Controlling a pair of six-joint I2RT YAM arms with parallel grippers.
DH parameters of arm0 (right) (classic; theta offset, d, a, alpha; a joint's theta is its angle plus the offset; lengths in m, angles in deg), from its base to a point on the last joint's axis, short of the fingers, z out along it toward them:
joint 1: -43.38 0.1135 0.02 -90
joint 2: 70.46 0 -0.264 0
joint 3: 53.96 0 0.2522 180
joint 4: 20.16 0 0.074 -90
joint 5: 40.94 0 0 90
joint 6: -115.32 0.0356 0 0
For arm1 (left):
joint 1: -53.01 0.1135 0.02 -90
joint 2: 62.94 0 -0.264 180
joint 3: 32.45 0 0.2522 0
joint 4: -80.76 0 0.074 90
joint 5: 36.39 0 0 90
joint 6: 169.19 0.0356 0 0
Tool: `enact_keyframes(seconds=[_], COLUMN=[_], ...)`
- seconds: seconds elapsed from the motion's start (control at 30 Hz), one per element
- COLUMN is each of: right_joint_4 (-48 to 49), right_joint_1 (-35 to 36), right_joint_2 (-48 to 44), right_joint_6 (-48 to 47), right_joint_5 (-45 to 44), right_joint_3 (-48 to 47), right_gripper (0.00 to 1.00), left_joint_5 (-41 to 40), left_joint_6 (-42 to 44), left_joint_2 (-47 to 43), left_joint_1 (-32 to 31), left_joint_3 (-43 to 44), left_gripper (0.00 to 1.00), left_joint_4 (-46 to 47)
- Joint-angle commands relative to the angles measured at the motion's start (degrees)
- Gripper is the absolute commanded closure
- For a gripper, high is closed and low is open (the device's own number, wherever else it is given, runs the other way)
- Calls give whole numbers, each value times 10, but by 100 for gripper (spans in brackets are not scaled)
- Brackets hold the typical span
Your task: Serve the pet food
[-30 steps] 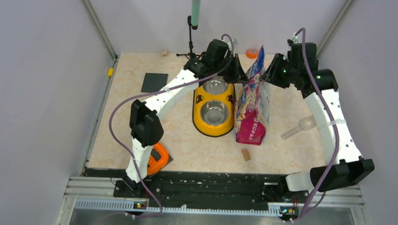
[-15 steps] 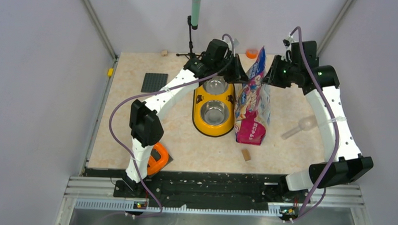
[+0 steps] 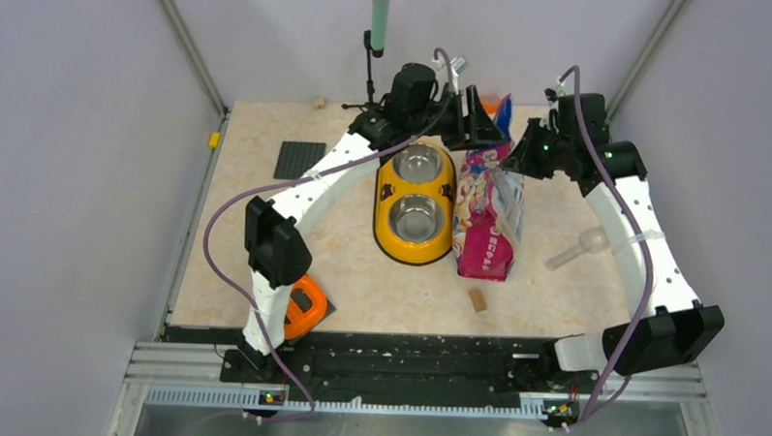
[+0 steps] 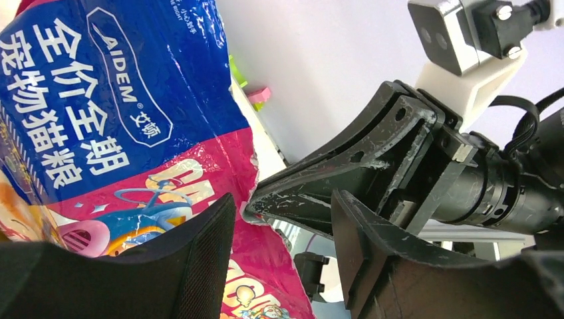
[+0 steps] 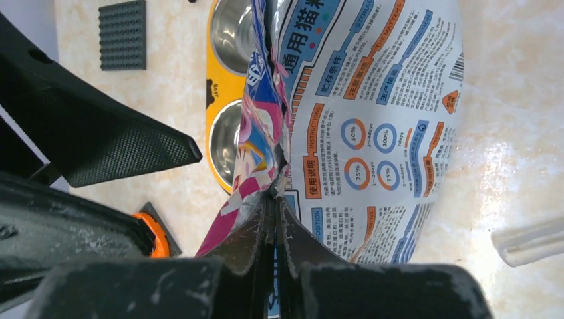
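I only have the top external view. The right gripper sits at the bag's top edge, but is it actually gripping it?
Observer: Yes. In the right wrist view, the right gripper is clamped shut on the crumpled top edge of the pet food bag.
Operator: And the left gripper, is it gripping the bag too?
Observer: No. In the left wrist view, the left gripper has its jaws apart. The bag's edge lies beside one of them, unclamped.
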Motion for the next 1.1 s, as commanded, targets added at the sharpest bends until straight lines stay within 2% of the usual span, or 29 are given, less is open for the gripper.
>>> enact_keyframes(seconds=[0.0, 0.3, 0.67, 0.87, 1.07], right_joint_4=[80, 268, 250, 259, 258], right_joint_1=[8, 7, 7, 7, 7], right_joint_2=[-55, -111, -100, -102, -98], right_joint_6=[42, 128, 115, 120, 120], right_joint_5=[47, 86, 76, 76, 78], right_joint_3=[49, 139, 127, 132, 132], right_gripper=[100, 100, 100, 100, 100], left_joint_5=[27, 5, 4, 26, 20], left_joint_6=[-5, 26, 41, 32, 29], left_joint_2=[-23, -27, -21, -4, 5], left_joint_1=[1, 7, 13, 13, 12], left_joint_3=[-4, 0, 10, 23, 38], left_gripper=[41, 54, 69, 59, 61], left_joint_4=[28, -24, -56, -58, -48])
